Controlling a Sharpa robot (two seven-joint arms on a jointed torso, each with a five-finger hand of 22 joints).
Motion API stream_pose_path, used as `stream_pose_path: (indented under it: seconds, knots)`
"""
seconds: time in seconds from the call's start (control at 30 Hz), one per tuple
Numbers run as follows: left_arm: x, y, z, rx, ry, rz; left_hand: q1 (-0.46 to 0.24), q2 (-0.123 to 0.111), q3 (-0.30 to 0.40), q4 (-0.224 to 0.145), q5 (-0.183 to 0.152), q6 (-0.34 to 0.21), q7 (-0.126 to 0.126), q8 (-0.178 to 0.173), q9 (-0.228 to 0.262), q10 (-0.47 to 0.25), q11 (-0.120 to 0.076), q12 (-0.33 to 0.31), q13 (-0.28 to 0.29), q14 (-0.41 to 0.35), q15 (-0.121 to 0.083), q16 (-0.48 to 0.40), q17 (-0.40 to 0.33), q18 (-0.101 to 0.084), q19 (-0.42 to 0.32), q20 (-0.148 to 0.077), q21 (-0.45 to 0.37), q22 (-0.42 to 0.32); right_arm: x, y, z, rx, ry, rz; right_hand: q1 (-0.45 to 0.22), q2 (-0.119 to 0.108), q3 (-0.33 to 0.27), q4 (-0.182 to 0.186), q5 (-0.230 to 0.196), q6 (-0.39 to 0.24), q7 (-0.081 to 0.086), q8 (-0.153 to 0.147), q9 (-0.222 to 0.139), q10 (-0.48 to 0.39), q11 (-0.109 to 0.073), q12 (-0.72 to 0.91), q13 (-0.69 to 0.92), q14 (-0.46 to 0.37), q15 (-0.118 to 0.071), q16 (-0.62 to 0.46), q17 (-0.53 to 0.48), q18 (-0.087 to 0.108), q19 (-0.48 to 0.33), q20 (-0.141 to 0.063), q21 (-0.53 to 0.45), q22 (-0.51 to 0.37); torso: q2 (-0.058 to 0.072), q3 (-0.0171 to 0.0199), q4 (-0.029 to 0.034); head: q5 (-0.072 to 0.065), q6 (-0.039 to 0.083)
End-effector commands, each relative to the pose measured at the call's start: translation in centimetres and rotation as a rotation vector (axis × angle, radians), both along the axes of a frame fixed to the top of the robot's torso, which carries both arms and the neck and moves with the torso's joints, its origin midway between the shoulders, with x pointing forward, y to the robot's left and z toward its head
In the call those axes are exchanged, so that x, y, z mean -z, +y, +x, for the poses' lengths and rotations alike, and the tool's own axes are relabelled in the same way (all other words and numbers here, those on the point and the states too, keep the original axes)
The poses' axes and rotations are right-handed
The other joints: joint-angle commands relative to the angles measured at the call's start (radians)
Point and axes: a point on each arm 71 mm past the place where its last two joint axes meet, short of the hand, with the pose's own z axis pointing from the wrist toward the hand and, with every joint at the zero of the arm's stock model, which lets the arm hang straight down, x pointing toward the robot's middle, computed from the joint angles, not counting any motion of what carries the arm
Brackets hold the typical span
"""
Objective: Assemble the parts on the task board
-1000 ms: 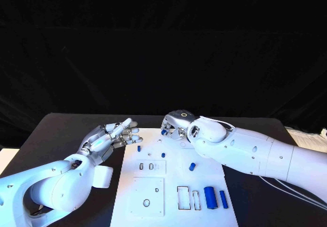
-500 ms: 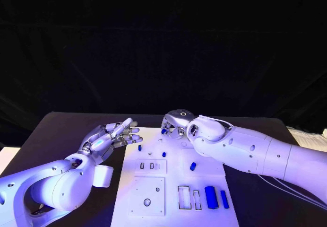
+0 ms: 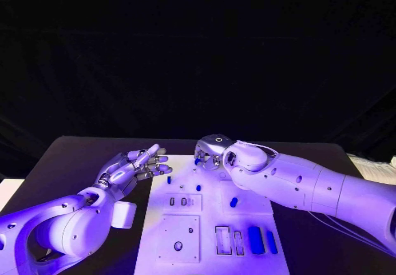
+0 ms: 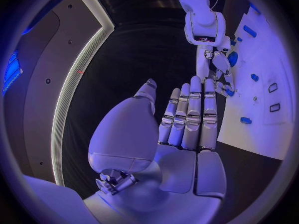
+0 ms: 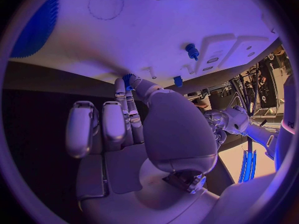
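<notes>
The white task board point(image 3: 211, 216) lies in the middle of the black table. My right hand point(image 3: 211, 153) hovers at the board's far edge and pinches a small blue part point(image 3: 198, 162) between thumb and a fingertip; the right wrist view shows this part point(image 5: 129, 79) at the fingertips over the board point(image 5: 156, 30). Beside the board's far left corner my left hand point(image 3: 137, 165) is raised, palm up, fingers apart and holding nothing. Its fingers point(image 4: 190, 119) point toward the right hand point(image 4: 215, 64).
Small blue pegs point(image 3: 168, 179) point(image 3: 198, 187) point(image 3: 233, 201) sit on the board's far half. Two longer blue parts point(image 3: 254, 239) point(image 3: 272, 242) lie at the near right beside a rectangular recess point(image 3: 221, 239). A pair of small slots point(image 3: 177, 201) and a round hole point(image 3: 177, 246) are on the left.
My right arm has edged slightly to the left, its hand still at the board's far edge with the blue part. The left hand has barely moved.
</notes>
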Motion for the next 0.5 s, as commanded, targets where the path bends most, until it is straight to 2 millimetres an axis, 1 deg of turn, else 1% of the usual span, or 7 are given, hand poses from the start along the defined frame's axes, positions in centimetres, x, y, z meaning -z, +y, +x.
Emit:
stream_pose_path:
  seconds: [0.03, 0.1, 0.2, 0.23, 0.27, 0.37, 0.5]
  knots:
    - [-0.2, -0.3, -0.1, 0.023, -0.003, -0.012, 0.007, 0.003, 0.002, -0.007, 0.005, -0.005, 0.002, -0.004, -0.001, -0.008, -0.002, -0.003, -0.001, 0.0, 0.006, -0.005, 0.001, 0.013, 0.006, -0.002, -0.004, -0.002, 0.2, 0.1, 0.1, 0.011, 0.007, -0.03, -0.01, -0.004, 0.001, 0.009, 0.003, -0.001, 0.0, -0.003, 0.023, -0.01, 0.006, -0.007, -0.001, 0.036, 0.0, 0.005, -0.001, -0.019, 0.002, 0.006, 0.006, -0.001, 0.0, 0.0, 0.0015, -0.001, -0.001]
    - [-0.2, -0.3, -0.1, 0.023, -0.002, -0.012, 0.007, 0.003, 0.002, -0.007, 0.005, -0.005, 0.002, -0.004, -0.001, -0.008, -0.002, -0.003, -0.001, 0.0, 0.006, -0.005, 0.001, 0.013, 0.006, -0.002, -0.004, -0.002, 0.2, 0.2, 0.2, 0.011, 0.002, -0.024, -0.015, -0.013, -0.001, 0.014, 0.002, -0.016, 0.005, -0.007, 0.02, -0.028, 0.011, -0.008, -0.002, 0.033, 0.004, 0.003, -0.007, -0.018, -0.003, 0.008, 0.004, -0.006, 0.0, 0.0, 0.0013, -0.001, -0.001]
    - [-0.1, -0.2, -0.1, 0.023, -0.001, -0.011, 0.008, 0.003, 0.001, -0.008, 0.005, -0.006, 0.002, -0.005, -0.001, -0.009, -0.001, -0.004, -0.001, 0.0, 0.006, -0.006, 0.001, 0.013, 0.006, -0.002, -0.005, -0.002, 0.0, 0.2, 0.2, 0.011, -0.017, -0.004, -0.038, -0.064, -0.027, 0.03, 0.0, -0.118, 0.032, -0.007, -0.005, -0.12, 0.037, -0.008, -0.004, 0.017, 0.028, -0.033, -0.068, -0.007, -0.038, 0.027, -0.031, -0.07, 0.001, 0.0002, 0.0002, 0.001, 0.001]
    - [-0.1, -0.2, -0.1, 0.023, -0.001, -0.011, 0.008, 0.003, 0.001, -0.008, 0.005, -0.006, 0.002, -0.005, -0.001, -0.009, -0.001, -0.004, -0.001, 0.0, 0.006, -0.006, 0.001, 0.013, 0.006, -0.002, -0.005, -0.002, 0.0, 0.1, 0.2, 0.011, -0.023, 0.002, -0.039, -0.074, -0.046, 0.034, -0.002, -0.15, 0.04, -0.007, -0.013, -0.151, 0.044, -0.005, -0.002, 0.011, 0.036, -0.047, -0.092, -0.002, -0.054, 0.036, -0.048, -0.098, 0.001, 0.0002, 0.0001, 0.001, 0.001]
    - [-0.1, -0.2, -0.1, 0.023, 0.0, -0.011, 0.008, 0.003, 0.001, -0.008, 0.005, -0.006, 0.002, -0.005, -0.001, -0.009, -0.001, -0.004, -0.002, 0.0, 0.006, -0.006, 0.001, 0.012, 0.006, -0.002, -0.005, -0.002, -0.1, 0.1, 0.1, 0.01, -0.028, 0.007, -0.037, -0.08, -0.063, 0.037, -0.002, -0.167, 0.042, -0.007, -0.017, -0.168, 0.049, -0.004, -0.002, 0.008, 0.039, -0.057, -0.108, 0.002, -0.063, 0.041, -0.058, -0.115, 0.001, 0.0005, -0.0001, 0.001, 0.001]
    - [-0.1, -0.1, 0.0, 0.023, 0.001, -0.01, 0.008, 0.003, -0.001, -0.009, 0.005, -0.008, 0.003, -0.007, -0.001, -0.011, 0.0, -0.006, -0.002, -0.001, 0.007, -0.007, 0.002, 0.012, 0.006, -0.002, -0.006, -0.002, -0.2, -0.2, 0.0, 0.01, -0.04, 0.018, -0.027, -0.082, -0.097, 0.044, -0.001, -0.185, 0.044, -0.007, -0.018, -0.182, 0.052, -0.003, -0.001, 0.006, 0.041, -0.066, -0.124, 0.006, -0.07, 0.046, -0.067, -0.129, 0.001, 0.0009, -0.0004, 0.002, 0.002]
    - [-0.1, 0.1, 0.0, 0.018, 0.002, -0.008, 0.008, 0.003, -0.001, -0.01, 0.005, -0.009, 0.004, -0.008, -0.002, -0.013, 0.0, -0.007, -0.002, -0.001, 0.007, -0.008, 0.002, 0.012, 0.006, -0.002, -0.007, -0.003, -0.5, -1.0, -0.4, 0.01, -0.049, 0.033, -0.02, -0.079, -0.109, 0.047, 0.0, -0.187, 0.045, -0.006, -0.017, -0.178, 0.052, 0.0, 0.0, 0.007, 0.041, -0.068, -0.128, 0.006, -0.069, 0.047, -0.067, -0.129, 0.002, 0.0014, -0.0016, 0.002, 0.005]
